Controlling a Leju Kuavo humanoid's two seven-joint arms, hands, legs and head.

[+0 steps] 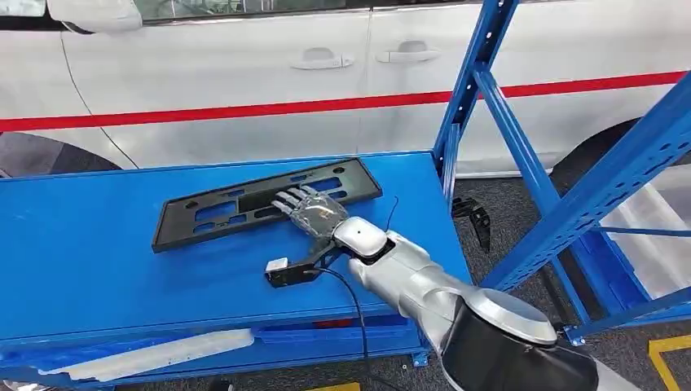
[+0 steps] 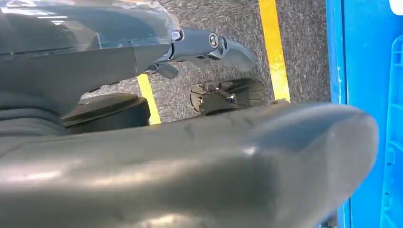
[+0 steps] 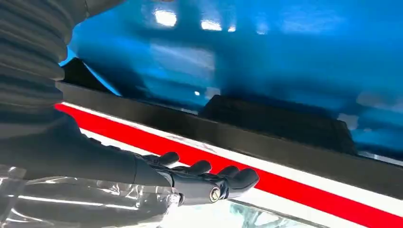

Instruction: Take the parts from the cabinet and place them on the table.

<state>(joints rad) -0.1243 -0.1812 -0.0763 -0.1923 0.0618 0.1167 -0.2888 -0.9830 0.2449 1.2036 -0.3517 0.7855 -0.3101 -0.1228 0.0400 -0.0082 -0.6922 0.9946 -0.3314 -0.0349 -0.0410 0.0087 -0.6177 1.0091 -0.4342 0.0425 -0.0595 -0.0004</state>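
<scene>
A flat black plate-shaped part (image 1: pixel 212 213) with several cut-outs lies on the blue table (image 1: pixel 81 261), skewed with its right end farther back. My right hand (image 1: pixel 308 210) reaches over the part's right half, fingers stretched flat on or just above it; nothing is gripped. In the right wrist view the same hand's fingers (image 3: pixel 204 176) lie straight beside the part's dark edge (image 3: pixel 285 142). My left hand (image 2: pixel 190 156) hangs beside the table over the floor, its thumb large in the picture and a finger (image 2: pixel 209 45) extended, holding nothing.
A white car with a red stripe (image 1: pixel 244 107) stands right behind the table. Blue rack uprights and braces (image 1: pixel 505 130) rise at the table's right end. A white strip (image 1: pixel 147 354) lies on the lower shelf. Yellow floor lines (image 2: pixel 273 47) run beside the table.
</scene>
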